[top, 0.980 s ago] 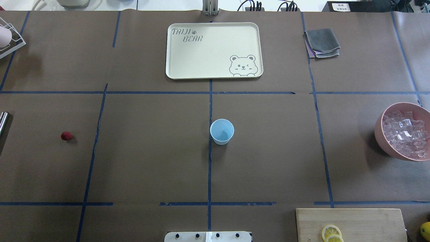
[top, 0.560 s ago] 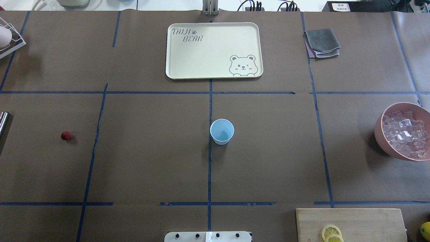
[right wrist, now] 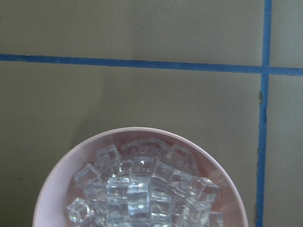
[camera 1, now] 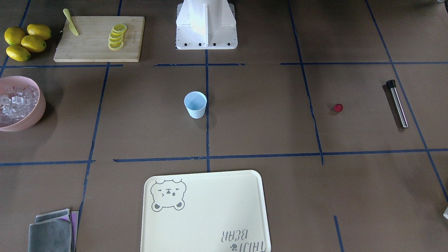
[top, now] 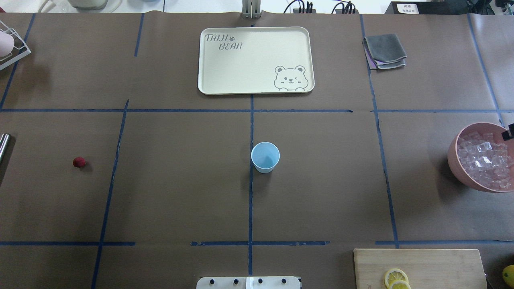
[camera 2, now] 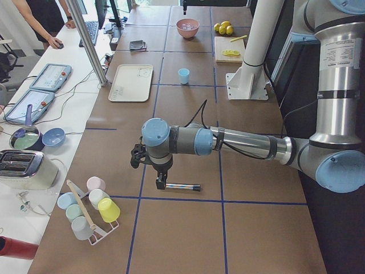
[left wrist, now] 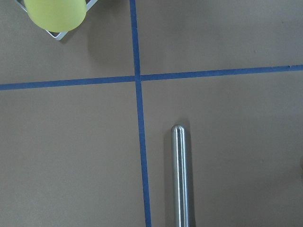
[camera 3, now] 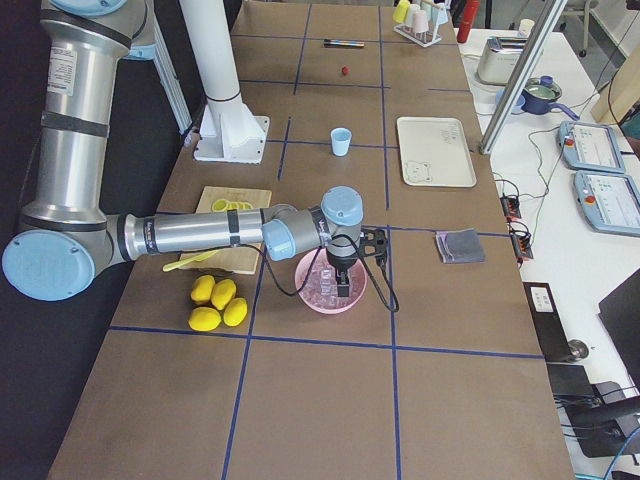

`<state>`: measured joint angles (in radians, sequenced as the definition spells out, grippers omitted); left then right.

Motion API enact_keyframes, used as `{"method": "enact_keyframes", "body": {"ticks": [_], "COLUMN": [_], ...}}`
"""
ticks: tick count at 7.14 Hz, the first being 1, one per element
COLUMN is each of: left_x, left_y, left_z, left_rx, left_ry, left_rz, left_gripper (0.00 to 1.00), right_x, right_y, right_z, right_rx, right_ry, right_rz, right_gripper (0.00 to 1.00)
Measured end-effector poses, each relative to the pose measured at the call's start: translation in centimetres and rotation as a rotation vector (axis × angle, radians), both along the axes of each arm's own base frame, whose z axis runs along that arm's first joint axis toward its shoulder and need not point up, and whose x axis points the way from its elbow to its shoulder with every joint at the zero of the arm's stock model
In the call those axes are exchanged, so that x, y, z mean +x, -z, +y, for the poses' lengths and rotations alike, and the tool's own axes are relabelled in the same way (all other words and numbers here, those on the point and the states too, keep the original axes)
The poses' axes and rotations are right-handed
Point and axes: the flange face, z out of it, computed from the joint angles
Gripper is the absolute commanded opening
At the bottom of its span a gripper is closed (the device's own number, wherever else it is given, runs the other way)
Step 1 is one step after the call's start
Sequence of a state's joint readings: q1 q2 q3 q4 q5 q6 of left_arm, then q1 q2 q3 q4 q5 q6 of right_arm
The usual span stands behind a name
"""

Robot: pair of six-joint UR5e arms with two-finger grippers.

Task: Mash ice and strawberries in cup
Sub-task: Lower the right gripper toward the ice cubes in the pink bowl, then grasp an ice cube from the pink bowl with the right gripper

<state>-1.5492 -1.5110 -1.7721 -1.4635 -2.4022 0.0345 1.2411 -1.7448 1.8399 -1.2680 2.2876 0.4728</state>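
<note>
Right gripper [camera 3: 342, 290] hangs over the pink bowl [top: 454, 158], far out from the cup [top: 265, 157] on my right arm's side. Its fingers point down at the ice [right wrist: 142, 184], and I cannot tell whether they are spread or closed. I cannot read the left gripper [camera 2: 161, 181] either. It hovers high above the domed end of the steel rod [camera 1: 398, 104], far from the cup on the opposite side.

The ice is a heap of clear, glassy cubes with sharp edges, piled inside the bowl's smooth rounded wall. The cup is pale blue plastic, plain and tapered, and stands upright touching a blue tape line on the matte brown paper. The strawberry [top: 79, 162] is a small, red, roundish piece lying on the paper between the cup and the rod, nearer the rod. The rod is a polished cylinder with a domed tip, lying flat.

Beyond the cup, away from the robot's base, sits the cream tray [top: 255, 60], rectangular with rounded corners and a low raised rim. The wooden board [camera 1: 99, 38] with lemon slices [camera 1: 116, 36] lies on the bowl's side of the cup, back toward the base. Tray, board, bowl and strawberry all lie well apart from the cup, so its rim is reachable from every side.
</note>
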Motion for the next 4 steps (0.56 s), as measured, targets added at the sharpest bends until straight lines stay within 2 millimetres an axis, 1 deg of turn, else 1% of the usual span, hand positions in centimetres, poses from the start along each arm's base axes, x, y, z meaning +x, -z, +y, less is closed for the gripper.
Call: {"method": "enact_keyframes", "body": {"ticks": [1, 2, 4], "left_x": [0.0, 0.0, 0.0], "left_y": [-0.1, -0.2, -0.4], "left_z": [0.0, 0.0, 0.0], "left_rx": [-0.001, -0.002, -0.003], "left_ry": [-0.001, -0.002, -0.002], "left_rz": [-0.001, -0.002, -0.002], "left_gripper": [1.0, 1.0, 1.0], "right_x": [-2.2, -3.6, -5.3], "right_y": [0.1, -0.4, -1.4], "right_z": [0.0, -0.2, -1.0], "right_rx": [-0.008, -0.02, -0.035], "right_ry": [-0.024, -0.035, -0.031], "right_rz": [0.022, 0.04, 0.056], "right_gripper": [0.96, 0.96, 0.92]}}
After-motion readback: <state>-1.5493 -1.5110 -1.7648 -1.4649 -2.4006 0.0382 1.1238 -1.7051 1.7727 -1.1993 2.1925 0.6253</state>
